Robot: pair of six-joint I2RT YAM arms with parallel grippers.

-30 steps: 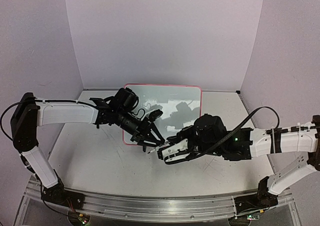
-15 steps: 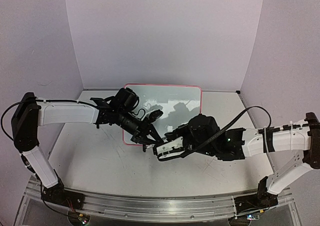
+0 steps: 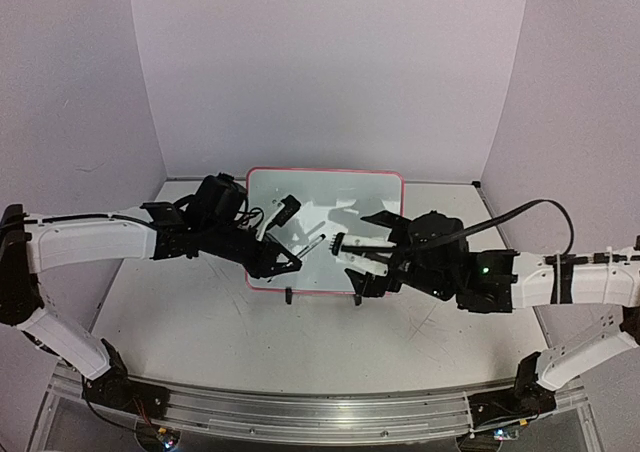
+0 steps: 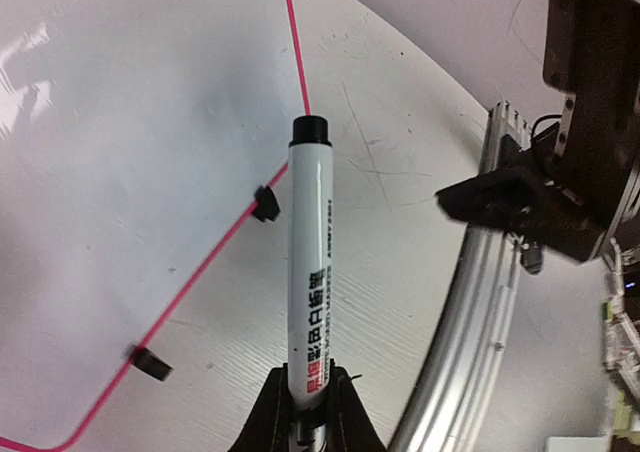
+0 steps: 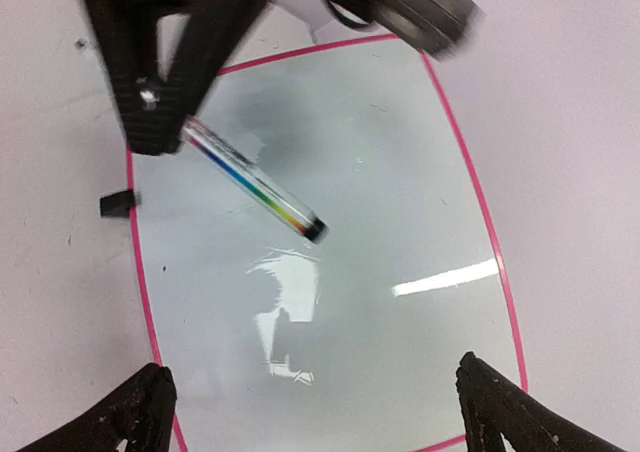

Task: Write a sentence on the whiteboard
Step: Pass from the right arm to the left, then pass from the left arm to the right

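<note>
Since a second ago the arms have pulled apart. Then both pincers met low at the near edge of the whiteboard [image 3: 330, 187], the right one clamped. Now the left arm is swung back toward its own side, and the right pincer [image 5: 310, 367] has let go and drawn off to the right. Whiteboard sits at the middle of the worktop [image 3: 190, 322], its far edge up near the back wall [image 3: 330, 72], with a thin pink rim all round. Two black clip feet [image 4: 265, 204] stand on the near edge, both uncovered in the top view now. Its white face shows glare and the arms' reflections. Left pincer [image 4: 307, 392] is closed tight on the tail of a white marker [image 4: 308, 272] with printed lettering along the barrel and a black far end. From above, the marker slants out over the near left part of the board. The left wrist view puts its black end close by the pink rim. Whether the end touches the surface, cannot tell. Right pincer stands wide, holding nothing, both fingertips at the bottom corners of its wrist view, facing the board from the right with the marker well apart across the white face. Grey worktop is scratched. An aluminium rail [image 3: 300, 407] runs along its near edge, carrying both arm bases.
</note>
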